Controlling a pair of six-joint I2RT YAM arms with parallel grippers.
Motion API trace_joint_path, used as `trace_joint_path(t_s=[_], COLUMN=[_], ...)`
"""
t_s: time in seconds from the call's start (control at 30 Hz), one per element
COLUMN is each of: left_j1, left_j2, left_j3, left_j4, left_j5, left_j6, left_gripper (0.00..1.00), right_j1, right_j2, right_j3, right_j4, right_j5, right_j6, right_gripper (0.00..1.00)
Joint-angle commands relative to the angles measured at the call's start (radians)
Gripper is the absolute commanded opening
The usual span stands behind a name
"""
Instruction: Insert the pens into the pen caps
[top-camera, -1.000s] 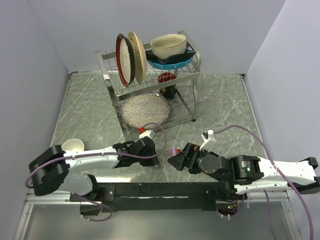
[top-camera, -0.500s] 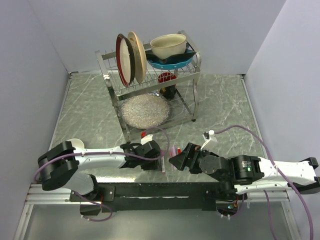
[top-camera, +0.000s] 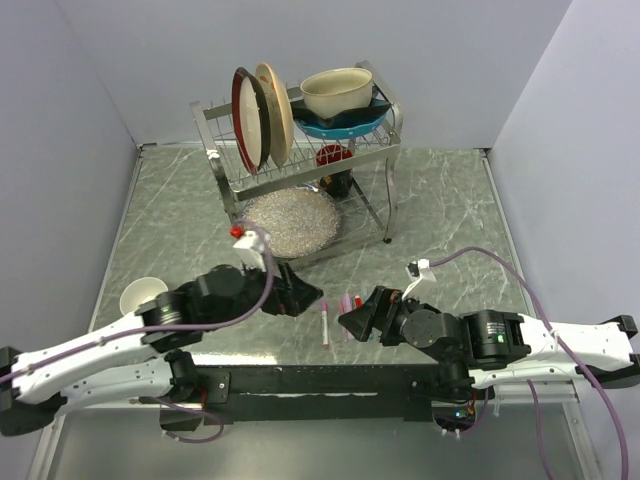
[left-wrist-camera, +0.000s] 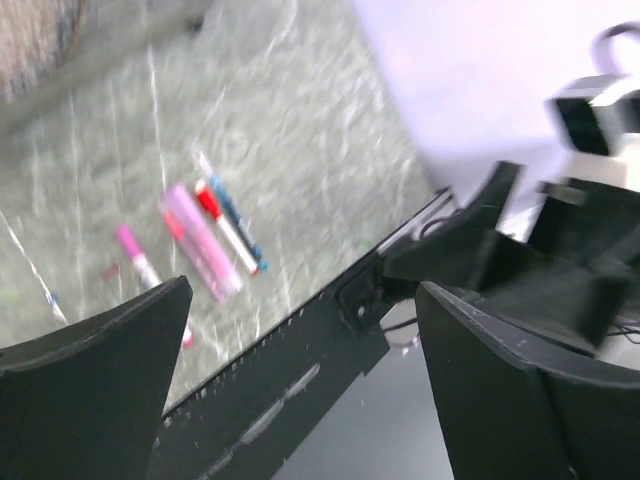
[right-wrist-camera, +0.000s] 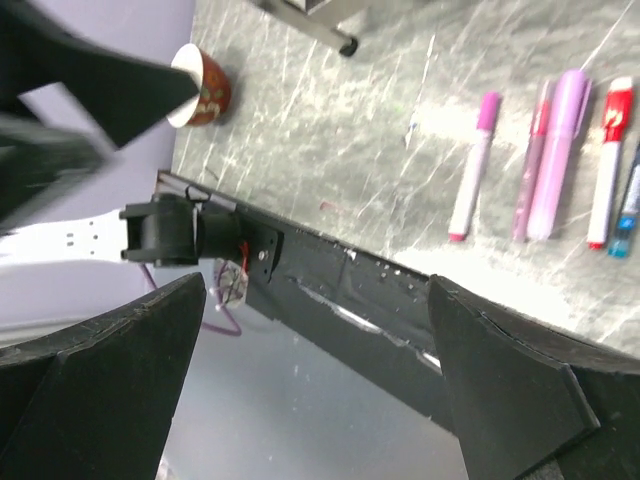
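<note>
Left gripper (left-wrist-camera: 305, 290): jaws wide apart, nothing between them. Right gripper (right-wrist-camera: 318, 285): jaws likewise spread and empty.

Change noted over the last half second: I see the left arm drawn back and lifted off the pens (top-camera: 347, 301). Its gripper now stands at about 10 o'clock of the cluster in the top view. The right arm has not shifted.

The pens lie roughly parallel on the marbled table (top-camera: 180, 220), near its front edge, at 6 o'clock of the dish rack (top-camera: 300, 130). In order across the right wrist view:
- white pen with magenta end (right-wrist-camera: 472, 165), set slightly apart
- thin salmon pink pen (right-wrist-camera: 532, 165)
- thick lilac marker (right-wrist-camera: 560, 150), just beside the salmon pen
- white pen with red end (right-wrist-camera: 608, 165)
- blue pen (right-wrist-camera: 630, 200), cut by the frame
</note>
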Motion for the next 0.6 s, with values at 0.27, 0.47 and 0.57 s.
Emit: trace_joint_path(t_s=[0.27,0.47,0.57], left_j1=[-0.005,-0.004,-0.004], left_j2=[-0.373,-0.455,-0.446], left_j3=[-0.171,-0.228,-0.220], left_j4=[0.108,0.122,0.103], left_j5=[-0.049,-0.072,-0.069], left_j6=[0.122,0.104,0.095], left_gripper=[1.00,0.99,0.99], right_j1=[0.000,0.000,-0.002], right_j2=[-0.130,-0.214,-0.228], right_j3=[0.065,0.029,0.031], right_j4=[-0.053,-0.055,-0.064], right_j5=[0.225,0.249,0.252], right_j6=[0.017,0.031,0.026], right_gripper=[1.00,1.00,1.00])
